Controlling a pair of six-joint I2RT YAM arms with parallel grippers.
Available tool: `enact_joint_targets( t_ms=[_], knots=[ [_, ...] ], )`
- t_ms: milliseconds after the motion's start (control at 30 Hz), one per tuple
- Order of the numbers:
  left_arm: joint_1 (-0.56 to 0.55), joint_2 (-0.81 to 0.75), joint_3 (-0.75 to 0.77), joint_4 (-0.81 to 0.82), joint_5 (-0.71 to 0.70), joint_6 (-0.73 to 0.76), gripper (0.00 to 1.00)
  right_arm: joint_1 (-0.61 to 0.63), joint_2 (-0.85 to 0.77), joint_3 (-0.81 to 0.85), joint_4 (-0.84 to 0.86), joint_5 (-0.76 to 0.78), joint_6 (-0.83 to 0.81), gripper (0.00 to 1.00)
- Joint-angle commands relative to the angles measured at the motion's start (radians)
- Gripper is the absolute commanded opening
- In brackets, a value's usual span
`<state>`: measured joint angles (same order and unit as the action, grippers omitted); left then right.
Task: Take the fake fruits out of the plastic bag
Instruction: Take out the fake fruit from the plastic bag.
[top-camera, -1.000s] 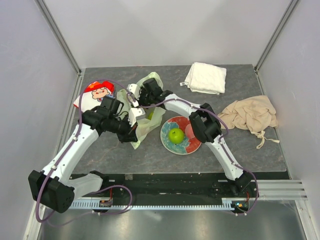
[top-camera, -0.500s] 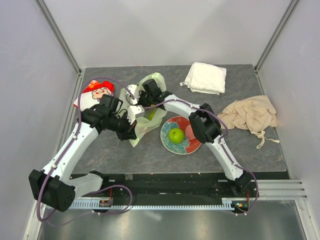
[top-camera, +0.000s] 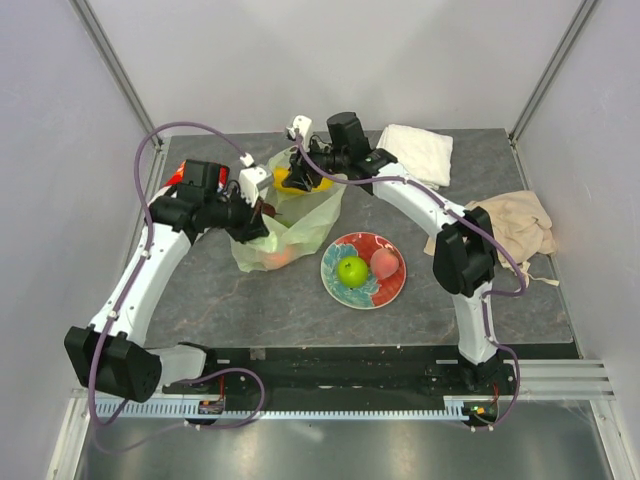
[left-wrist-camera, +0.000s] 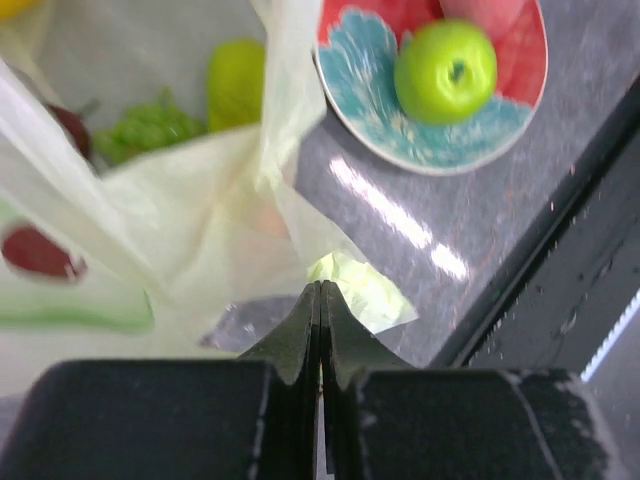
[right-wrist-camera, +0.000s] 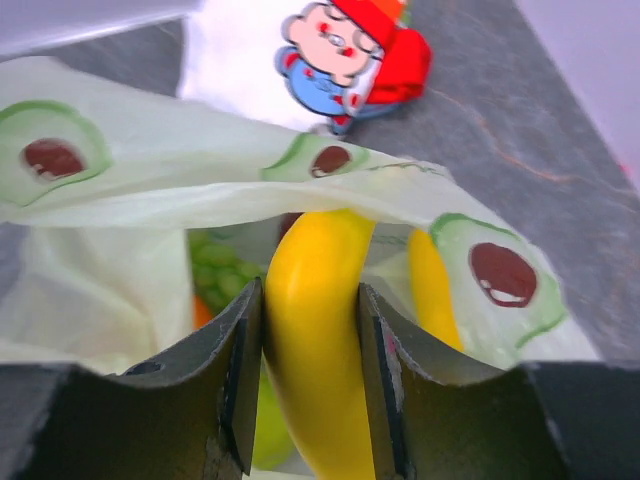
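**Banana gripped at the bag's mouth, bag edge pinched by the other arm**

Closest to the arm bases, the flowered plate sits on the grey worktop. It carries a green apple and a pink peach side by side.

Just left of the plate lies the plastic bag, pale green and translucent, printed with halved avocados. An orange shows through the film at the bag's near end. The left pincer is closed on the bag's left edge. In its wrist view the fingers meet with no gap, and a fold of film runs off from their tips. That same view looks into the bag, where a green grape bunch and a yellow-green pear lie close together. At about the same depth, well off to the right, a crumpled beige cloth lies on the worktop.

Farther back, the right pincer is at the bag's far mouth, clamped on the yellow banana with one finger on each side. The banana's far tip reaches under the bag's rim, and a second yellow curve lies just beside it inside the bag.

Beyond the bag to the left is the red-and-white cartoon snack packet, largely hidden by the left arm in the top view. A folded white towel rests near the far edge of the worktop.
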<state>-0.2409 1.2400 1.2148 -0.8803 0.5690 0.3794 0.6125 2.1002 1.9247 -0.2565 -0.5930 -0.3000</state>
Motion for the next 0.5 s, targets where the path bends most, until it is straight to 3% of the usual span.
enact_joint_targets(
  t_ms=[0,133,467],
  knots=[
    [0.008,0.048,0.121,0.084,0.037,-0.088,0.02,0.004,0.012,-0.020,-0.040,-0.249,0.169,0.36],
    [0.015,0.087,0.167,0.106,0.029,-0.117,0.02,0.007,-0.015,-0.044,-0.050,-0.344,0.251,0.34],
    [0.026,0.062,0.135,0.121,0.028,-0.086,0.02,0.023,-0.296,-0.182,-0.170,-0.332,0.159,0.31]
  ],
)
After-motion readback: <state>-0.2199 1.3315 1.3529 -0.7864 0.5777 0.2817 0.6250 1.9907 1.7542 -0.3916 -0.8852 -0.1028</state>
